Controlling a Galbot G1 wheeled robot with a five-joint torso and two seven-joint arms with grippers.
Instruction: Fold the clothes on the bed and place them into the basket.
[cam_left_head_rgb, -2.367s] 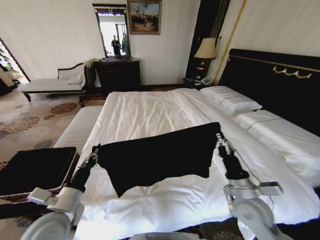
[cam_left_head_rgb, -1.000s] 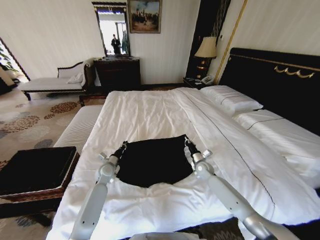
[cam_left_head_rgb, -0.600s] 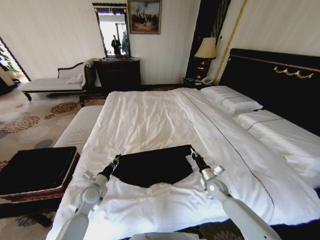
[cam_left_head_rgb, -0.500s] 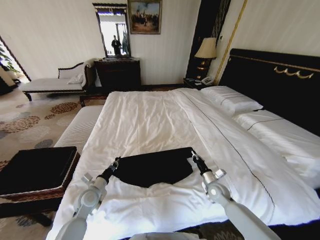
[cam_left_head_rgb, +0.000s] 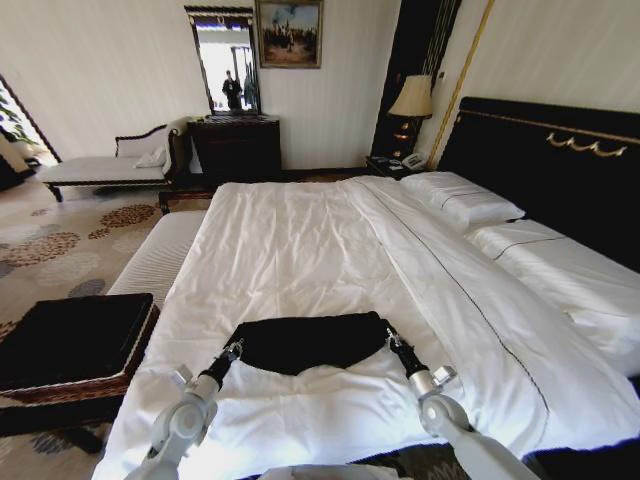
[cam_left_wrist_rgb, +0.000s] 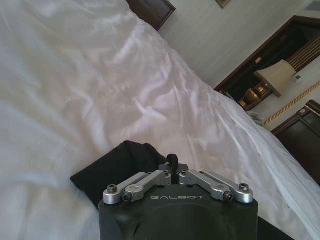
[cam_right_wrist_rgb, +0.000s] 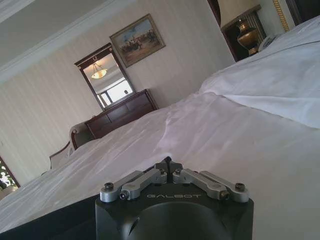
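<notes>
Black T-shirt (cam_left_head_rgb: 305, 342) lying on the white duvet of the bed (cam_left_head_rgb: 300, 240), near the side edge, spread flat in a wide band with its near edge curving. No lettering visible. Left gripper (cam_left_head_rgb: 234, 349) down low at the shirt's left corner, fingers pinched together on the fabric — same corner seen in the left wrist view as a dark bunched fold (cam_left_wrist_rgb: 127, 162) right in front of the closed fingertips (cam_left_wrist_rgb: 172, 161). Right gripper (cam_left_head_rgb: 391, 339) at the shirt's right corner, fingers also closed on the cloth; right wrist view shows the fingertips (cam_right_wrist_rgb: 166, 163) shut with black fabric (cam_right_wrist_rgb: 45, 220) just beside them. Both arms reaching in from the side of the bed. Basket (cam_left_head_rgb: 135, 340) on a low dark bench to the left of the bed, well apart from the shirt — dark lining up, wicker rim showing.
</notes>
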